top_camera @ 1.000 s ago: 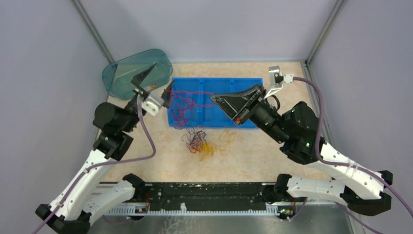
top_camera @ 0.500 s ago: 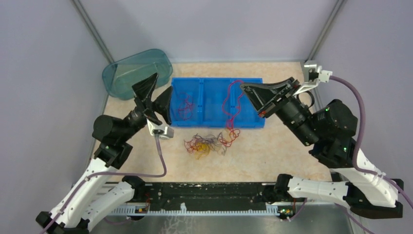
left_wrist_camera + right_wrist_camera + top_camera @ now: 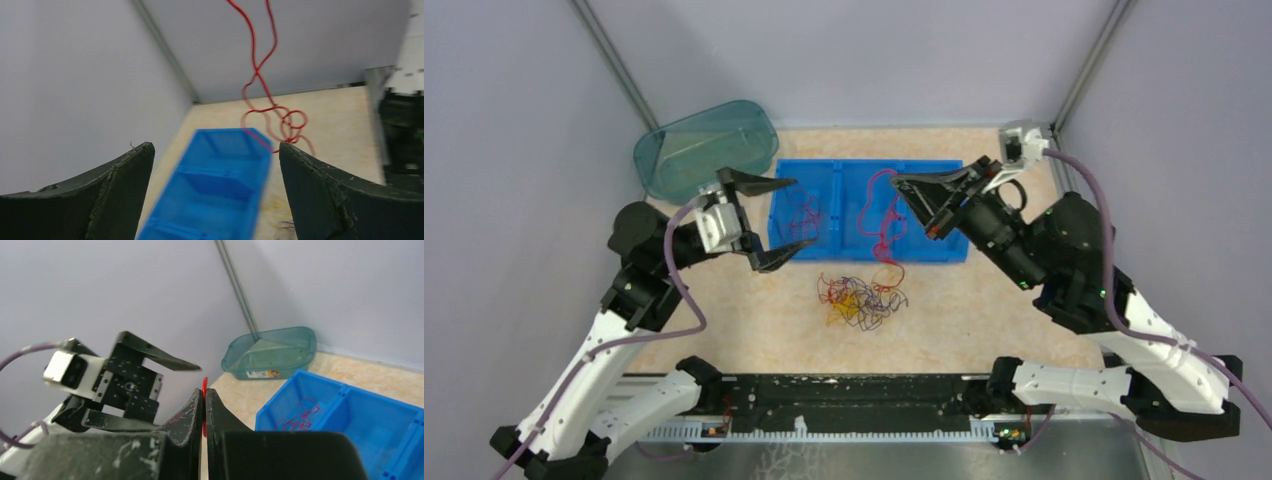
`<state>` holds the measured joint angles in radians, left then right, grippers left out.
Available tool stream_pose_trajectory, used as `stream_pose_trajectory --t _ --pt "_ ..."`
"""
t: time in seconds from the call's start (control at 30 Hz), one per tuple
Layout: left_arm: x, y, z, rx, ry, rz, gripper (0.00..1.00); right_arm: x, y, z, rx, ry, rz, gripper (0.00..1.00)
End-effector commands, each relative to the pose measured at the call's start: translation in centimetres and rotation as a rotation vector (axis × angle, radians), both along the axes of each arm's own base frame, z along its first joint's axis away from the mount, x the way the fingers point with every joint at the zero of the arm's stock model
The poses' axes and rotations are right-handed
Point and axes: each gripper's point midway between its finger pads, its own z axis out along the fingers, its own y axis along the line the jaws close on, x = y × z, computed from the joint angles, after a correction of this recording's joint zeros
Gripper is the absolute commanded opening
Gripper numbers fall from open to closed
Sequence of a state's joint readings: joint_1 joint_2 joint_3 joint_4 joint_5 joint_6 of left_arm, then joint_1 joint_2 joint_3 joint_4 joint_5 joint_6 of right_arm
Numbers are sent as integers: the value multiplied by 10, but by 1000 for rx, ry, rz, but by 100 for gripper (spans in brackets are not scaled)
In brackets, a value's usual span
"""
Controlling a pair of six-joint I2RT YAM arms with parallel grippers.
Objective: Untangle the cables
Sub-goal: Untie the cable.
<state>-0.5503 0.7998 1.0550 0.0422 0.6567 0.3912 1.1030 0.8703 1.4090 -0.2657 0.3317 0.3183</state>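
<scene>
A loose tangle of thin red, dark and yellow cables (image 3: 861, 298) lies on the table in front of the blue tray (image 3: 924, 250). My right gripper (image 3: 898, 183) is raised over the tray and shut on a red cable (image 3: 885, 215) that dangles toward the tangle. The pinched strand (image 3: 204, 384) shows between the shut jaws of the right gripper (image 3: 204, 391). Another red cable (image 3: 805, 211) lies in the tray's left compartment. My left gripper (image 3: 805, 212) hangs open at the tray's left end, holding nothing. Between its fingers (image 3: 120, 190) I see the tray (image 3: 220, 185) and the hanging red cable (image 3: 257, 75).
A teal translucent bin (image 3: 704, 146) stands at the back left corner, also visible in the right wrist view as the bin (image 3: 270, 352). Grey walls close in the table on three sides. The arm bases and a black rail (image 3: 844, 400) line the near edge.
My left gripper has turned and opened wider beside the tray's left end. My right gripper shifted right with the red cable. The tangle on the table slid a little to the right.
</scene>
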Motion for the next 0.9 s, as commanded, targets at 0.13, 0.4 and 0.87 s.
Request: stream_pose_trajectory --t 0.13,0.4,0.87 --pt "-20 -47 -37 -20 512 -298 99 -8 46 24 80 -3 164 0" --pt "-34 -51 -48 -42 622 -341 95 -1 67 19 89 11 180 0" --pt "36 -32 -50 -146 625 50 45 0 78 13 123 35 208 0"
